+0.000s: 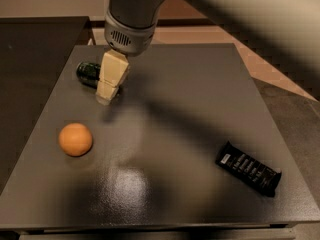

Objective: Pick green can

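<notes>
The green can lies on its side near the far left of the grey table. Only its left part shows; the rest is hidden behind my gripper. My gripper hangs from the grey wrist above, its cream fingers pointing down, just in front of and to the right of the can.
An orange ball sits at the left, nearer the front. A flat black snack bar wrapper lies at the front right. A dark counter stands to the left of the table.
</notes>
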You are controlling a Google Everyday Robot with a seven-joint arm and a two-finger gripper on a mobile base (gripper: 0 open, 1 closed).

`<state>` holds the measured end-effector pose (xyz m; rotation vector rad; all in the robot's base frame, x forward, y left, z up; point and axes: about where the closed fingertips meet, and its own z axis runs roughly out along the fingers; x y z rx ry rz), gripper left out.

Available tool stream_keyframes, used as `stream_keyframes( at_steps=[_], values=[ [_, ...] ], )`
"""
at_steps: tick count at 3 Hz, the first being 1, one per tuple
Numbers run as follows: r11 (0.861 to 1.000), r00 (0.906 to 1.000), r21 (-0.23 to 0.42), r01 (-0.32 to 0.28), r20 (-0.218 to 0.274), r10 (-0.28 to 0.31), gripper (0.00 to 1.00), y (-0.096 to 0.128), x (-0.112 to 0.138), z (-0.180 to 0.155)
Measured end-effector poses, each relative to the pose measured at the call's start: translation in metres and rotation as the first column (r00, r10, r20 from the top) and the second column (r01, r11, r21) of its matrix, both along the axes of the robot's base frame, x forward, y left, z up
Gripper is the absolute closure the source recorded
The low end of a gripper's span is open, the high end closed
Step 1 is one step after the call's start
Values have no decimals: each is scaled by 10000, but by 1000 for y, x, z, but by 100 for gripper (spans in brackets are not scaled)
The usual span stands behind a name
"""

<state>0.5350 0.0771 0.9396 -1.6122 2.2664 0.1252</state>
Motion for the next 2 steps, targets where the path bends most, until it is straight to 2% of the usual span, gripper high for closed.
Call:
stream_keyframes(
  at_steps=[2],
  values=[
    [9999,9999,83,118,-25,-118,0,1,4,-4]
  ],
)
